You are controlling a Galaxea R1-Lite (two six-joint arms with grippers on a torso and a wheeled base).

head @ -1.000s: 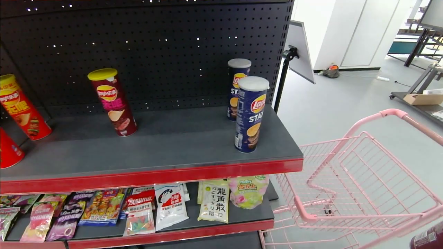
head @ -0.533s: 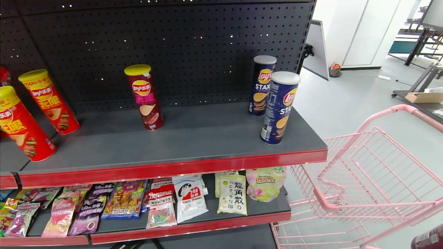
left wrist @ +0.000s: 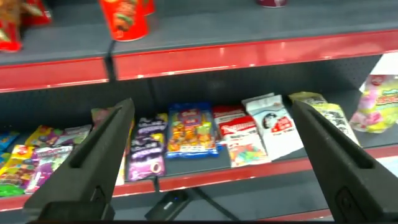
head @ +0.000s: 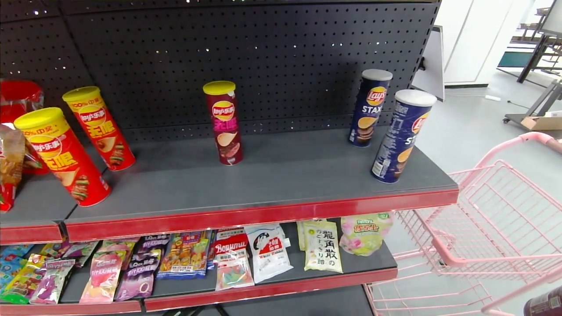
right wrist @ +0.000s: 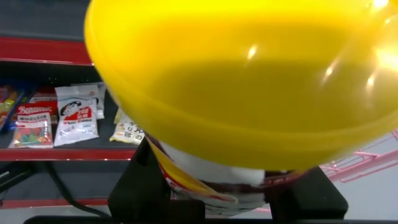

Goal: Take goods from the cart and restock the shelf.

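My right gripper [right wrist: 224, 190] is shut on a maroon chips can with a yellow lid [right wrist: 236, 74]. That can's body shows at the lower right corner of the head view [head: 543, 302], beside the pink cart [head: 496, 228]. The grey upper shelf [head: 272, 184] carries a matching maroon can [head: 224, 123] at its middle, two blue cans [head: 369, 107] [head: 403, 136] on the right and two red cans [head: 99, 127] [head: 61, 156] on the left. My left gripper [left wrist: 211, 109] is open, with nothing between its fingers, facing the lower shelf.
Several snack bags [head: 268, 252] lie along the lower shelf [head: 272, 287]. A black pegboard [head: 263, 57] backs the shelf. Red bags [head: 13, 131] sit at the far left. Bare shelf space lies between the maroon can and the blue cans.
The head camera has turned left, so the shelf and cart sit farther right in the picture. The held can stays at the lower right corner.
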